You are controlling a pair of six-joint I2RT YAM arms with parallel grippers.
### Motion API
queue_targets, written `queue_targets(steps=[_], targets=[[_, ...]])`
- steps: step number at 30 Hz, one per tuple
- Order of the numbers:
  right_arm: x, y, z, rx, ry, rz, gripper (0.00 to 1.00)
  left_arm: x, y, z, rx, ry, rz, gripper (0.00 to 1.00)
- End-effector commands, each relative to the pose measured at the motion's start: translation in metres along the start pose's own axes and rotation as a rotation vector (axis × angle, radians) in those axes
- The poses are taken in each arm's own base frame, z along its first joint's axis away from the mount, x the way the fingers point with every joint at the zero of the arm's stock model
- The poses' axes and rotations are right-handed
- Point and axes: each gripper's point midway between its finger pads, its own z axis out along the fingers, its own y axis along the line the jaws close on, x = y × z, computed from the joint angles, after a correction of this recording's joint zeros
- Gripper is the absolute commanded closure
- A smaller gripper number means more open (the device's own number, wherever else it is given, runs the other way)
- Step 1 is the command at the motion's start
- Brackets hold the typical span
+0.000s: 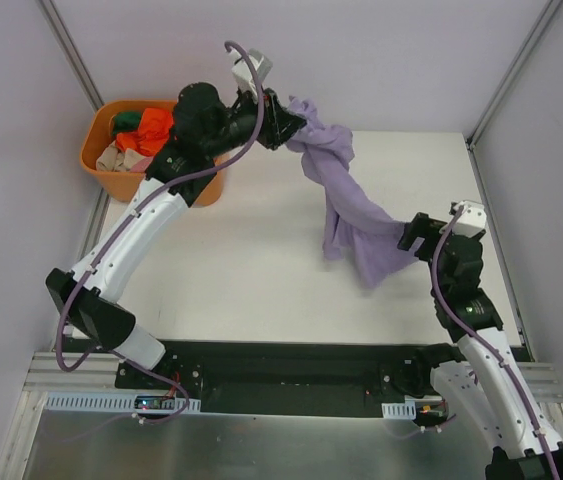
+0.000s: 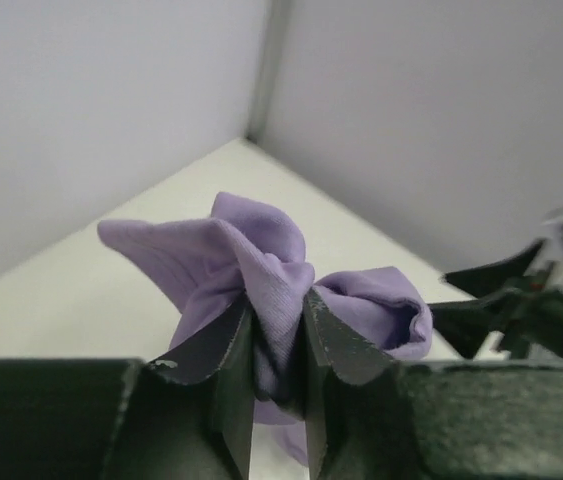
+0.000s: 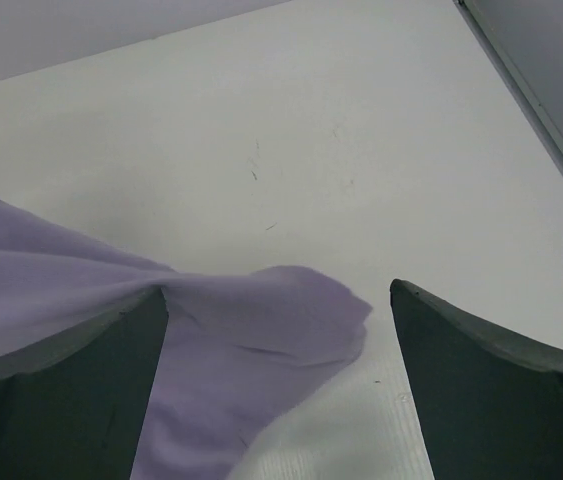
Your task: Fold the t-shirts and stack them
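Observation:
A lilac t-shirt hangs bunched from my left gripper, which is shut on its upper end high over the table's back middle. In the left wrist view the fabric is pinched between the fingers. The shirt's lower end trails down to the table by my right gripper. In the right wrist view the jaws stand wide open, and a fold of the shirt lies between them on the table. More t-shirts, orange, green and beige, fill the orange basket.
The orange basket stands at the table's back left corner. The white table is fenced by grey walls and metal posts at the back corners. A black base rail runs along the near edge.

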Motion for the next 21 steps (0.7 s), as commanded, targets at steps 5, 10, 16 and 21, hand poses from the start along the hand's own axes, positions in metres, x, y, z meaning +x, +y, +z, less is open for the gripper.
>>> queue_targets(steps=[5, 10, 16, 21], targets=[[0.003, -0.001, 0.008, 0.035, 0.064, -0.019, 0.04, 0.132, 0.148, -0.105, -0.941, 0.074, -0.113, 0.07], [0.014, 0.017, 0.014, -0.039, 0.160, -0.016, 0.04, 0.185, 0.151, -0.144, -1.044, 0.213, -0.128, 0.01], [0.046, 0.002, 0.017, 0.077, 0.313, -0.003, 0.04, 0.232, 0.156, -0.150, -1.062, 0.314, -0.163, 0.01], [0.071, -0.015, 0.011, 0.187, 0.430, -0.001, 0.04, 0.279, 0.163, -0.126, -1.005, 0.473, -0.212, 0.01]])
